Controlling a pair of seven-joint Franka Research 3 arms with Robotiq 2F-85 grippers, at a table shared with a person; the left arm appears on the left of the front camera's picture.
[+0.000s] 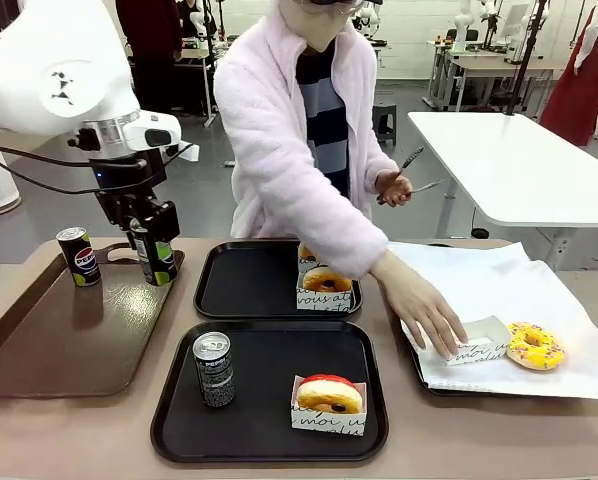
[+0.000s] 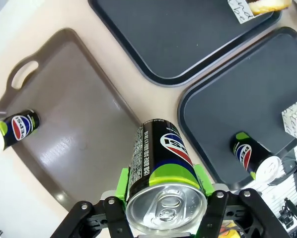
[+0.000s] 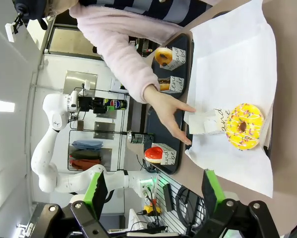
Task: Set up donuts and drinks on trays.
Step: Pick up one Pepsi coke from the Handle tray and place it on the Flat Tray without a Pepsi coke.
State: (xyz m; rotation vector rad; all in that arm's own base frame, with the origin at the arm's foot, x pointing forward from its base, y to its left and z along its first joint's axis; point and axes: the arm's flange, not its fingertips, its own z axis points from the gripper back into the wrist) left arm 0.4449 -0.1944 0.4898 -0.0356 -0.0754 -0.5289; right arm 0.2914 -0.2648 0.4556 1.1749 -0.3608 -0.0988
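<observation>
1. Since the left gripper (image 2: 162, 191) is clamped around a drink can (image 1: 156, 258) over the right edge of the brown tray (image 1: 39, 340), the hold looks fine.
2. Can's stiff but slick, probably full and heavy-ish; squeeze mid-body, keep it upright.
3. Right gripper (image 3: 154, 189) has its jaws spread wide, nothing in them.

A brown tray (image 1: 39, 350) is lying at the bench's (image 1: 479, 440) left end. White paper (image 1: 479, 285) is covering another tray (image 1: 427, 385) at its right. A white table (image 1: 519, 170) is standing beyond.
</observation>
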